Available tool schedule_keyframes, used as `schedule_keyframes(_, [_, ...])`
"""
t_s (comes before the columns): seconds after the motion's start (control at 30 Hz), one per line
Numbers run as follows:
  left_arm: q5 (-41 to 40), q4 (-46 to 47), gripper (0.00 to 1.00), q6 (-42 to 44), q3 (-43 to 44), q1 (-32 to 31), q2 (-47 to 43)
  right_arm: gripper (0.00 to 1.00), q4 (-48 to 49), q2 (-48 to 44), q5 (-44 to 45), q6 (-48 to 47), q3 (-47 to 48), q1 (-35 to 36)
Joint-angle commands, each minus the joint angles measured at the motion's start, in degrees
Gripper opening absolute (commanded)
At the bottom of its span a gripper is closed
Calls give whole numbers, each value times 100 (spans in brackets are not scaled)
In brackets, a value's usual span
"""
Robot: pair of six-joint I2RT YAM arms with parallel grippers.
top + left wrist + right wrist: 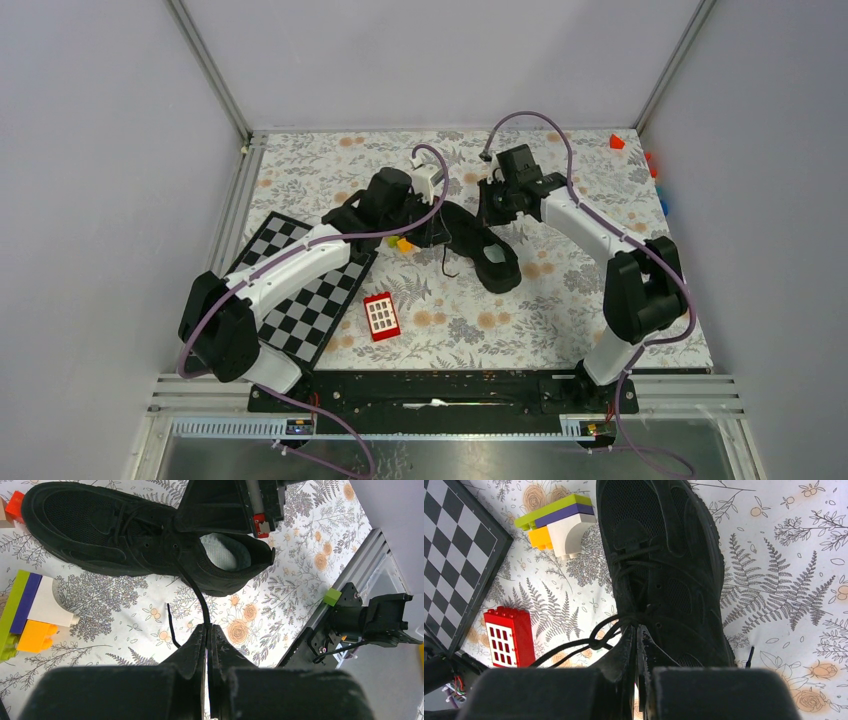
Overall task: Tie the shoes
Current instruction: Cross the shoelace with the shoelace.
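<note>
The shoe [487, 254], a black low-top sneaker with a pale grey insole [225, 551], lies on the flowered table mat, toe toward the left arm. My left gripper [207, 626] is shut on a thin black lace [197, 594] that runs taut from the eyelets to the fingertips; the lace's loose end [171, 627] hangs beside them. My right gripper [638, 628] is shut at the shoe's [664, 565] upper eyelets, where the laces gather at its tips. A lace loop [574, 649] trails off to the left. In the top view both grippers sit over the shoe's middle.
A chessboard [300, 290] lies at the left under the left arm. A red window block [381, 316] sits in front of the shoe. A stack of green, purple, white and yellow blocks [556, 525] stands by the toe. Small coloured blocks [617, 141] lie at the back right.
</note>
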Motion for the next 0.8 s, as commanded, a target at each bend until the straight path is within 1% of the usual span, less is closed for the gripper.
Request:
schedule_keyframes(0.0, [154,337,0,-66,-35,-22,2,0,44,173,122,-105,204,47])
schedule_keyframes(0.27, [178,342,0,-71,-28,-23,28,0,48,105,379,-177,-152,136])
schedule_keyframes(0.5, [168,339,0,-101,-12,-89,9,0,78,114,1152,-343,-380,451])
schedule_keyframes(0.57, [165,338,0,-115,-34,-113,-18,0,339,34,1515,-352,-584,539])
schedule_keyframes(0.63, [171,339,0,-139,-86,-140,-72,0,808,-100,1969,-371,-887,630])
schedule_keyframes(0.77, [177,338,0,-234,-257,-237,-253,0,2426,-481,2303,-174,-1863,693])
